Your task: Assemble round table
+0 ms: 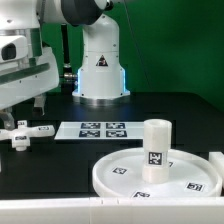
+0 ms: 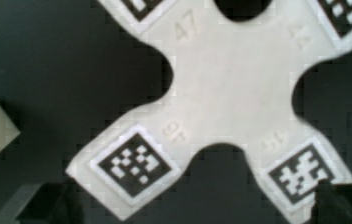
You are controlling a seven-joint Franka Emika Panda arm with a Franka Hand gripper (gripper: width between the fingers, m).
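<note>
The white cross-shaped foot [image 2: 226,85] fills the wrist view, lying flat on the black table with square tags on its arms. In the exterior view the foot [image 1: 22,135] lies at the left, in front of the arm. My gripper [image 2: 191,205] hangs right above it, open and empty, with a dark finger at each side of the foot's two nearer arms. In the exterior view the gripper [image 1: 35,103] is just above the foot. The large rimmed round disc [image 1: 120,172] lies at the front right, and the short cylindrical leg [image 1: 155,148] stands upright on it.
The marker board [image 1: 95,130] lies on the table right of the foot, in front of the robot's base [image 1: 100,75]. A white block [image 1: 216,160] sits at the exterior view's right edge beside the disc. A green wall backs the scene.
</note>
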